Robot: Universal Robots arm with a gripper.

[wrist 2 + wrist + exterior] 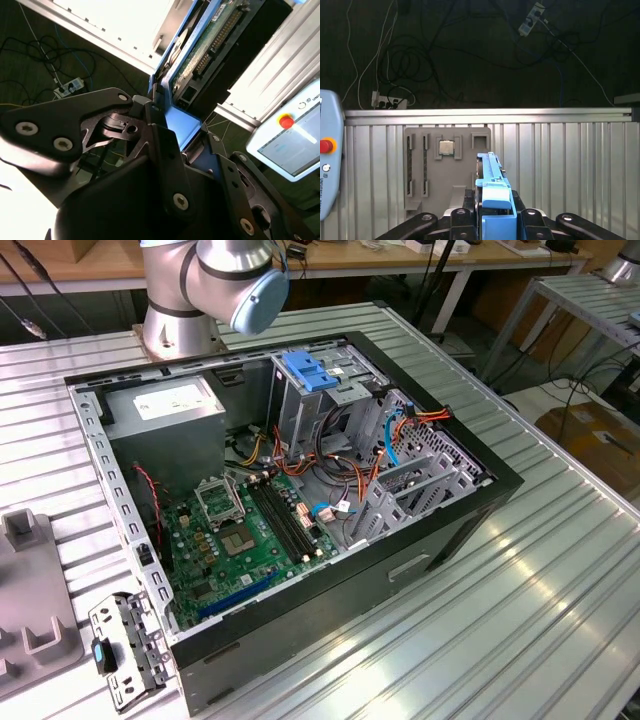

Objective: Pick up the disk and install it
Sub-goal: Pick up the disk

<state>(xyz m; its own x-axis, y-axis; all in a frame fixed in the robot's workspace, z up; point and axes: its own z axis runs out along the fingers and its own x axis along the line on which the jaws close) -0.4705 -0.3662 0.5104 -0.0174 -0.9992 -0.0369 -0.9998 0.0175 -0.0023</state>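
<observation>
The disk (492,176) is a flat drive in a bright blue carrier. In the first wrist view it is seen edge-on, sticking out from between the black fingers (465,218) of my gripper (493,219). It hangs over a grey fixture tray (447,167) on the ribbed metal table; it does not touch the tray. The second wrist view shows the disk's green circuit board (202,52) and blue carrier (181,122), with my gripper (182,135) shut on the carrier. The open computer case (300,490) lies in the middle of the exterior view.
Inside the case are a motherboard (255,530), loose cables (340,465) and a tall metal cage with a blue latch (308,370). The arm's base (180,300) stands behind the case. A pendant with a red button (326,146) lies beside the tray. A metal bracket (125,650) lies by the case.
</observation>
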